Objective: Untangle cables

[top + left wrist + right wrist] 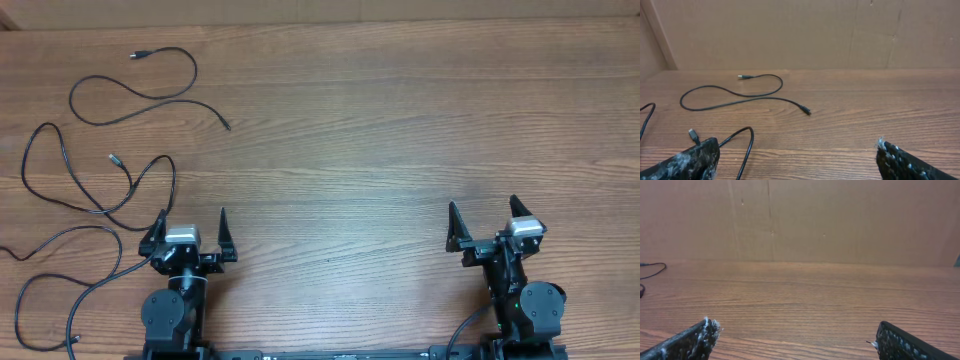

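On the table's (pixel 350 130) left side, the cables (pixel 192 70) lay loosely spread, two seemingly crossing. My left claw (pixel 191 215) and right claw (pixel 483 204) stood released and empty, parked clear, presumably for an unobstructed view.

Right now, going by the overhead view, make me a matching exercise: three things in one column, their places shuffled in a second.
Things:
1. far cable
2. left gripper
3. right gripper

Places:
A. near right, open, no cable close by
B. far left, lying alone in a loose curve
C. near left, open, near cables beside it

Pairs: 1-B; 2-C; 3-A
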